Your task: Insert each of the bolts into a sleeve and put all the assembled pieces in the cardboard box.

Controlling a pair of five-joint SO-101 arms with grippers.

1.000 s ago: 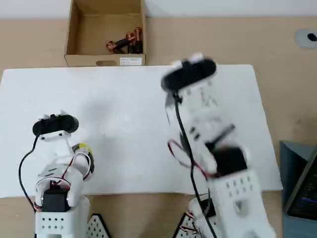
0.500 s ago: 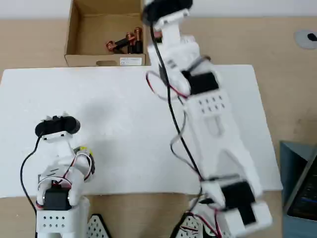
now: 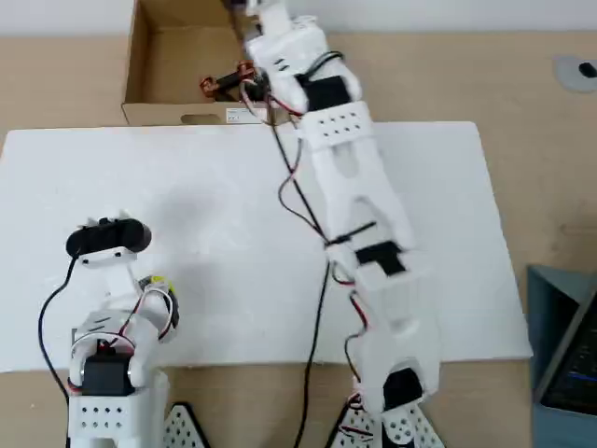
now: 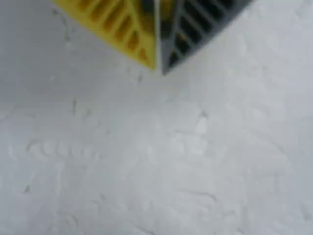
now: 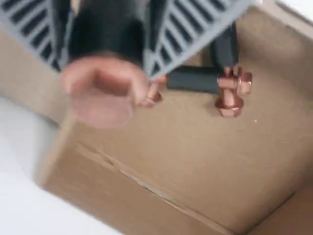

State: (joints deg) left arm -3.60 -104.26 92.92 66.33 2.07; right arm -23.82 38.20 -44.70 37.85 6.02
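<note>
We have the right gripper (image 5: pixel 105 61) clamped on an assembled piece (image 5: pixel 98 93) over the cardboard box (image 5: pixel 186 161), apparently ready to drop it in; left gripper (image 4: pixel 157 63) closed, empty, parked aside.

Right arm (image 3: pixel 345 177) stretched over cardboard box (image 3: pixel 168 114), assembled pieces (image 3: pixel 219 86) inside

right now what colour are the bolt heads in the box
Copper bolt heads, clearest in the right wrist view.

black-sleeved copper bolts (image 5: pixel 229 94) lie inside the open cardboard box (image 5: pixel 171 156).
</note>
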